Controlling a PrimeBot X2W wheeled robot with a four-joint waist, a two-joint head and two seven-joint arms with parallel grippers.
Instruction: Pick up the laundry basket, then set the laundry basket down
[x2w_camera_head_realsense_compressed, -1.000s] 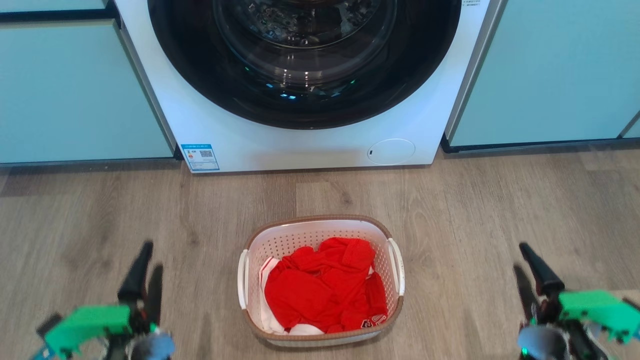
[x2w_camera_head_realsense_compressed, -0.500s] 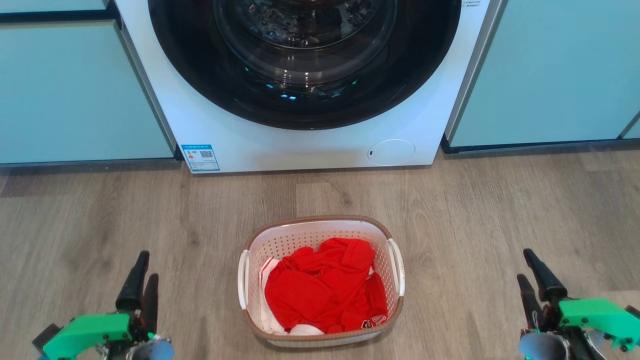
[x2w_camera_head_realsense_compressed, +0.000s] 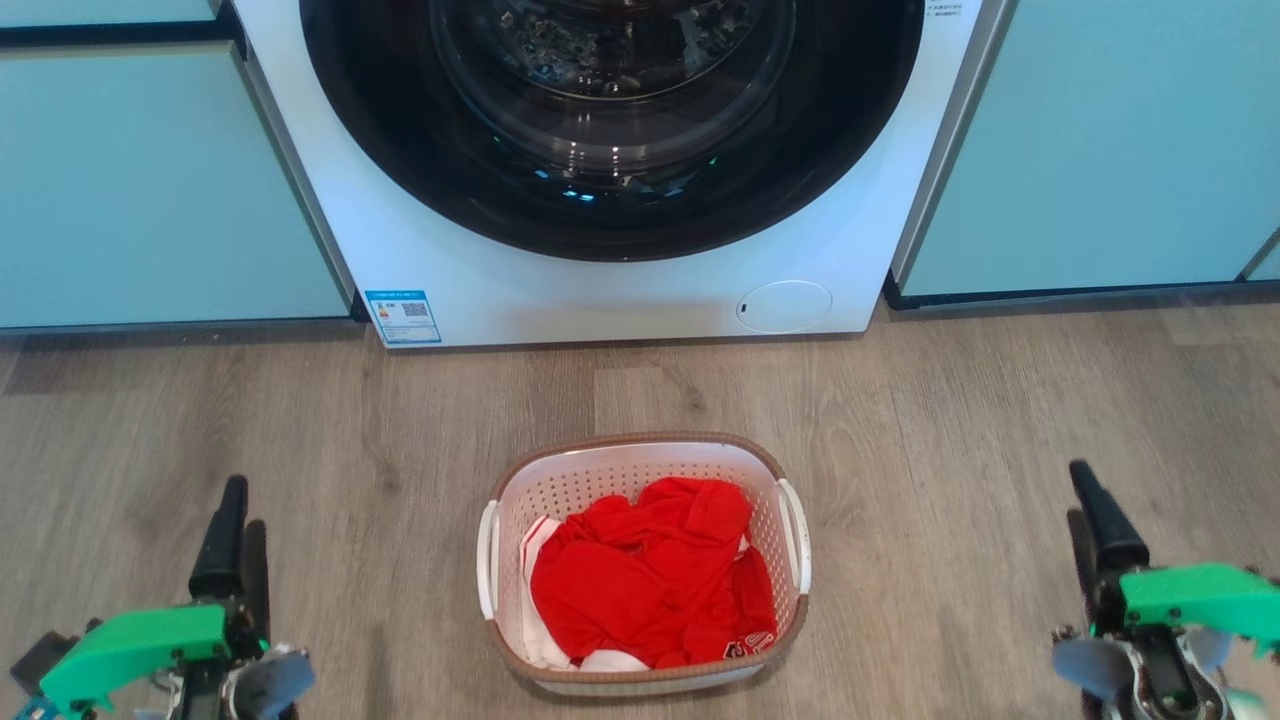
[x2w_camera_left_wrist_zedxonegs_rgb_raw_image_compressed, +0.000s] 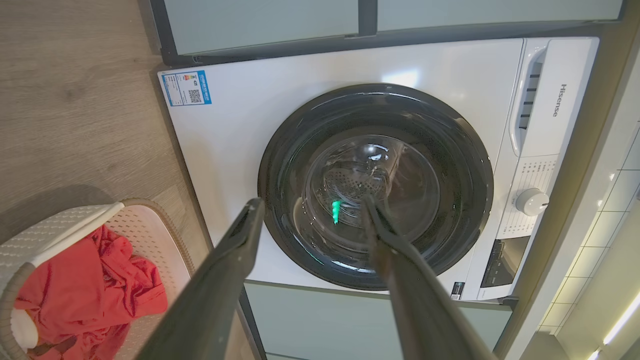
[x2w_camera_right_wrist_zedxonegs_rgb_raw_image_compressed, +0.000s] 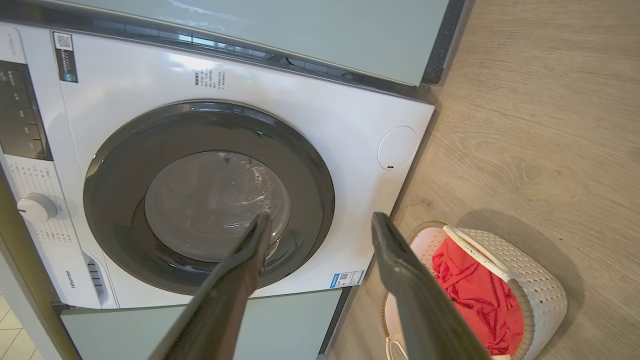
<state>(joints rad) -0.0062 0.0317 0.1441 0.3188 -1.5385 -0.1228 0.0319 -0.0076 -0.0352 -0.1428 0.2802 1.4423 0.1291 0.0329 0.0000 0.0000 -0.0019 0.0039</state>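
**Item:** small white perforated plastic laundry basket with brown rim band (x2w_camera_head_realsense_compressed: 600, 478), holding crumpled red clothing (x2w_camera_head_realsense_compressed: 650, 585). It stood on the wood-grain floor (x2w_camera_head_realsense_compressed: 300, 420), centred before the white front-loading washing machine (x2w_camera_head_realsense_compressed: 620, 295) and apart from it.

**Left end effector** (x2w_camera_head_realsense_compressed: 243, 510), **right end effector** (x2w_camera_head_realsense_compressed: 1080, 495): fingers apart, empty, each well clear of the basket's sides.

**Handling note:** both should likely move inward to the white side handles (x2w_camera_head_realsense_compressed: 487, 555) together and lift level.

**Clearance:** open floor lay on both flanks; the machine front bounded the far side.

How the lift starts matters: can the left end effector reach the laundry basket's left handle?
Probably yes: the left end effector is open, with bare floor between it and the left handle.
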